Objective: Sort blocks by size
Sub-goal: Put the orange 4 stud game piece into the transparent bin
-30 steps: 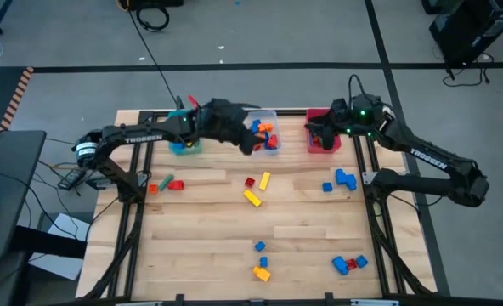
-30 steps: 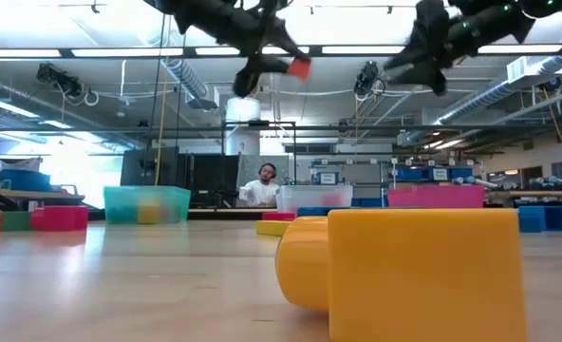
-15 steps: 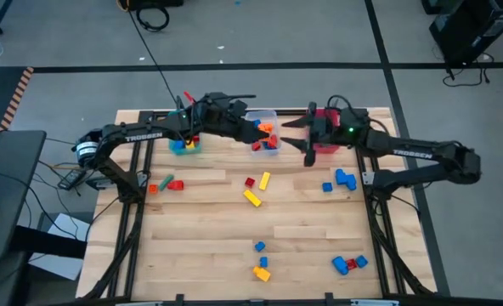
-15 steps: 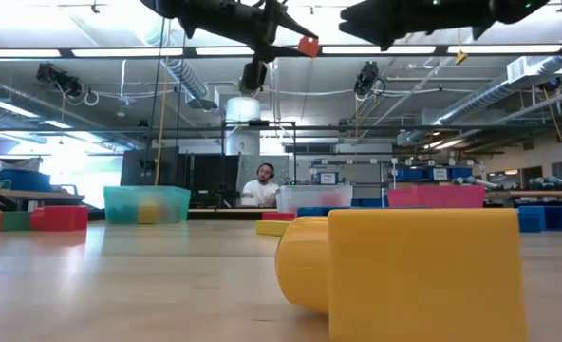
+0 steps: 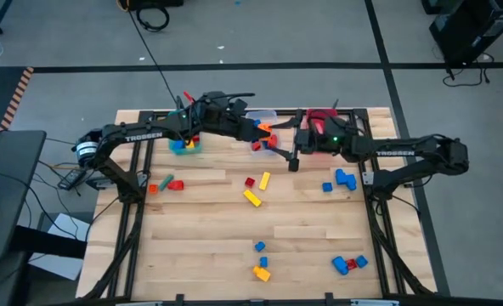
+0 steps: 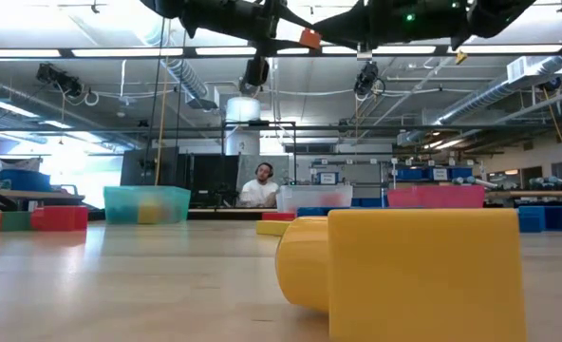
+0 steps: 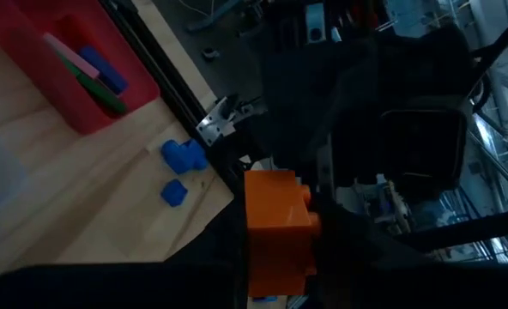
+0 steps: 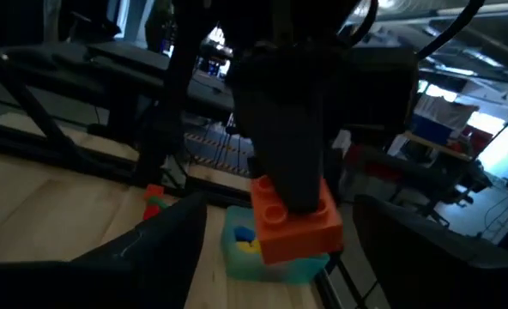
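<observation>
Orange plastic is the one bright spot where the two arms meet: an orange brick [image 7: 275,219] sits clamped between the fingers of the left gripper [image 5: 264,132], held in the air over the clear bin [image 5: 262,113] at the back of the table [image 5: 209,246]. The right gripper [image 5: 287,149] faces it from the other side, its fingers spread wide apart with the brick between them; whether they touch it is hard to make out. The arms hide most of the clear bin, so only a few orange, red and blue pieces by its near edge show. Left of the clear bin stands the teal bin [image 5: 183,145], also partly covered, with something yellow and blue inside. Right of it, the red bin [image 7: 61,73] holds a pink bar, a green bar and a blue piece. Nearer than the clear bin, loose blocks [image 5: 253,197] in red, yellow, blue and orange lie scattered. Beyond the table, a person [image 6: 261,186] sits in the room.
</observation>
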Tool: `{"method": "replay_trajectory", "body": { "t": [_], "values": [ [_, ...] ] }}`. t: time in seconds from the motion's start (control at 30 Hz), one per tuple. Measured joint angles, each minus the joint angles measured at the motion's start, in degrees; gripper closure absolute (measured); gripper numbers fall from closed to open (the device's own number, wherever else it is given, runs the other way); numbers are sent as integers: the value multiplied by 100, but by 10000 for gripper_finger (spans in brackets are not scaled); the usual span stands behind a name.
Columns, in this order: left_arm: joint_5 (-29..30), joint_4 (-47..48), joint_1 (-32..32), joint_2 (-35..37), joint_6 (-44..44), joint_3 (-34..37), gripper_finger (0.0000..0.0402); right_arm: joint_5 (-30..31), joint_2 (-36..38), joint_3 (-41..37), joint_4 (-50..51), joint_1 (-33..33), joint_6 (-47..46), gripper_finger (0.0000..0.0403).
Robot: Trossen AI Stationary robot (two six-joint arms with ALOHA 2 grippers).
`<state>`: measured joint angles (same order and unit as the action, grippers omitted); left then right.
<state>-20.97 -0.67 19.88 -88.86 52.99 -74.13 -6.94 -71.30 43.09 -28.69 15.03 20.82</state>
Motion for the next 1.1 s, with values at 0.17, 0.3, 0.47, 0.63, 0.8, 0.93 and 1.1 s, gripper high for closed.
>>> {"method": "replay_trajectory", "body": {
  "t": [0.17,0.3,0.47,0.63,0.8,0.93,1.1],
  "values": [
    [-17,0,-9,0,0,0,300,4,-109,0,-29,0,39,94],
    [-17,-47,-28,0,-4,0,300,56,-159,0,-155,17,37,106],
    [-18,-128,-44,0,-11,2,300,141,-175,2,-151,19,37,127],
    [-17,-118,-44,0,-21,20,300,142,-175,2,-216,20,37,150],
    [-15,-122,-48,0,-145,20,300,142,-175,2,-216,20,37,176],
    [-13,-126,-48,0,-153,20,299,142,-175,2,-212,20,-6,201],
    [-16,-114,-48,0,-151,20,292,142,-175,2,-204,20,17,229]
  ]
}}
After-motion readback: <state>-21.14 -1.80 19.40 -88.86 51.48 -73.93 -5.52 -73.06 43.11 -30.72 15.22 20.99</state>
